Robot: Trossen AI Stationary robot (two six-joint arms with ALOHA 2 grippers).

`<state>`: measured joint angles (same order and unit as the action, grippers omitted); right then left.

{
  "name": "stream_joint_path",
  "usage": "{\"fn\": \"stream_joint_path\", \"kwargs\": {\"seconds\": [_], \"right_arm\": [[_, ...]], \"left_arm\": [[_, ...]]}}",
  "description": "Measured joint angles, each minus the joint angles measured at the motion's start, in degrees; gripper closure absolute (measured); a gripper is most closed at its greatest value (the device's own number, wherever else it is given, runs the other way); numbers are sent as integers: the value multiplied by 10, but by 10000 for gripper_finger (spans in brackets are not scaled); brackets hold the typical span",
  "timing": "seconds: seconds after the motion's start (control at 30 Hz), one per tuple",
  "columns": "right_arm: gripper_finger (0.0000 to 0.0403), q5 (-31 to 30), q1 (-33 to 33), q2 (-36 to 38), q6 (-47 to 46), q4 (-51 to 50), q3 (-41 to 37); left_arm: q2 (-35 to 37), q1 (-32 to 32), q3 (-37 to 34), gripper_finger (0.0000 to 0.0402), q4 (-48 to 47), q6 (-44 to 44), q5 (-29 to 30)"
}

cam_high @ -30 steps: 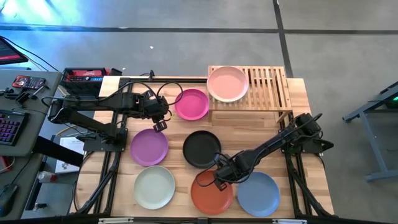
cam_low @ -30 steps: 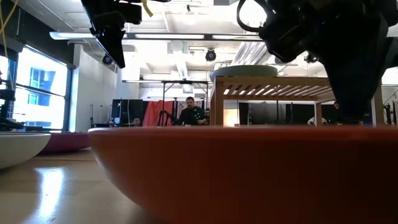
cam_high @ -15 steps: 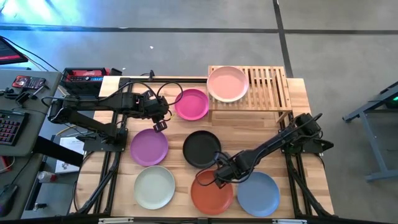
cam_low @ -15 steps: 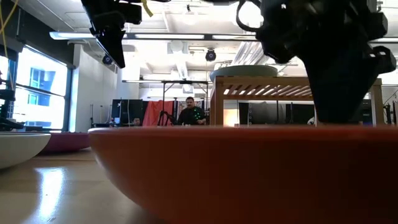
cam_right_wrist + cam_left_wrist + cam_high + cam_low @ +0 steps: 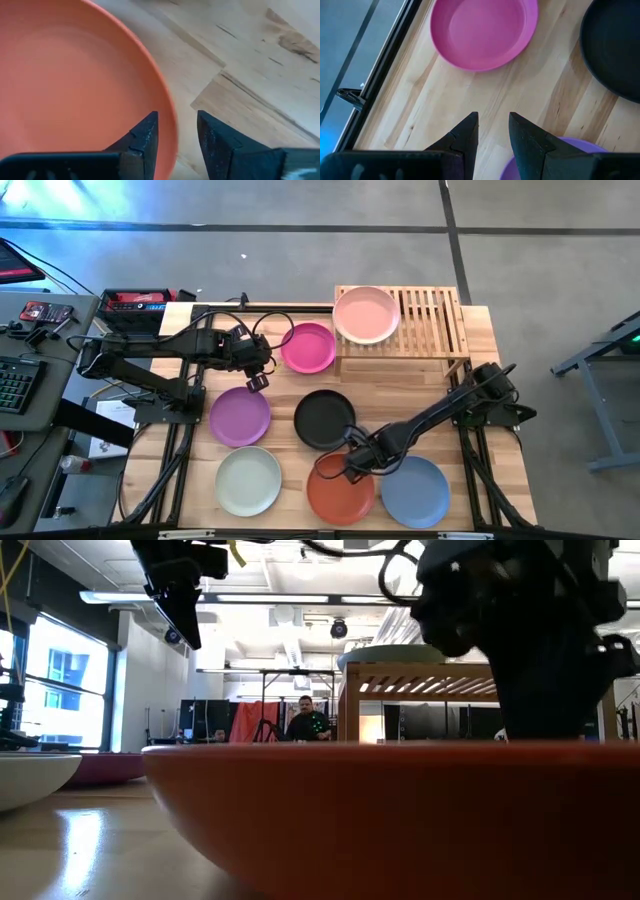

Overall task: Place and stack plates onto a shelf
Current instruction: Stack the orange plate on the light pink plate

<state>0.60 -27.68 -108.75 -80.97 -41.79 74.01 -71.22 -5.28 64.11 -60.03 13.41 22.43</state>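
From the overhead camera I saw the right gripper (image 5: 351, 468) low over the upper rim of the orange-red plate (image 5: 340, 490), in the lower middle of the frame. Through the right wrist camera its fingers (image 5: 145, 137) stood a narrow gap apart, straddling that plate's rim: one finger lay over the inside of the plate, the other over the bare tabletop (image 5: 250, 90). I could not tell whether they pressed on the rim.

The left gripper (image 5: 257, 378) hung in the centre-left of the overhead frame, between the magenta plate (image 5: 308, 348) and the purple plate (image 5: 240, 416). Its fingers (image 5: 465, 135) were a narrow gap apart with nothing between them but wood.

The shelf (image 5: 430, 320) sat at the upper right of the tabletop, and the pale pink plate (image 5: 365, 314) rested on its left end. The black plate (image 5: 322, 418) lay in the middle of the tabletop, the off-white plate (image 5: 248, 481) at lower left, and the blue plate (image 5: 416, 492) just right of the orange-red one, their rims close together.

In the low camera the orange-red plate (image 5: 400, 810) filled the foreground, with the shelf (image 5: 420, 680) behind it and a seated person (image 5: 305, 720) far back in the room.
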Motion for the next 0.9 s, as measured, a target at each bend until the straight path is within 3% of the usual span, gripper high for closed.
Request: {"fn": "stream_joint_path", "kwargs": {"seconds": [0.2, 0.37, 0.6, 0.9], "right_arm": [[290, 39, 3, -19, 7, 10, 0], [297, 29, 7, -19, 2, 11, 0], [390, 44, 15, -22, 3, 15, 0], [401, 68, 19, -22, 15, -9, 33]], "left_arm": [[0, 0, 0, 302, 0, 0, 0], [0, 0, 0, 302, 0, -1, 0], [0, 0, 0, 302, 0, -1, 0], [0, 0, 0, 302, -1, -1, 0]]}}
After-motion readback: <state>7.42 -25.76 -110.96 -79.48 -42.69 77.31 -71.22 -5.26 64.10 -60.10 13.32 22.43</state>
